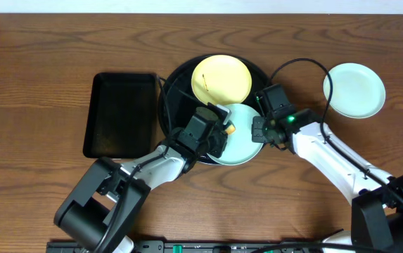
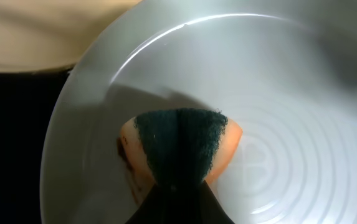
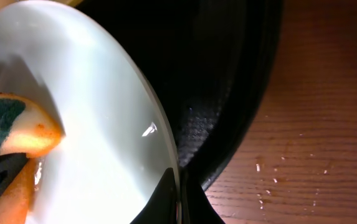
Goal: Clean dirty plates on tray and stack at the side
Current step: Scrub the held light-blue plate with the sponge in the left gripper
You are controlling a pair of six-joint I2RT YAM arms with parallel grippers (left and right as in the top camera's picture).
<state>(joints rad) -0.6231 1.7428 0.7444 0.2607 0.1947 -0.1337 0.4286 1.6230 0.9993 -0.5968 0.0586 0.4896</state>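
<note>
I see the tabletop (image 1: pixel 39 70) in warm brown wood grain; the round tray (image 1: pixel 176 84) is glossy black, and the rectangular tray (image 1: pixel 120 112) left of it is black too; the far plate (image 1: pixel 221 79) is pale yellow with a thin brown mark; the near plate (image 1: pixel 247 140), faintly ringed, and the plate at the right (image 1: pixel 354 90) are pale mint; the sponge (image 2: pixel 178 146) is orange with a dark green face.

Overhead looks straight down on the whole tabletop (image 1: pixel 39 84), while both wrist views, very near, share one plate (image 2: pixel 290 93) and sponge (image 2: pixel 179 140) from opposite sides.
</note>
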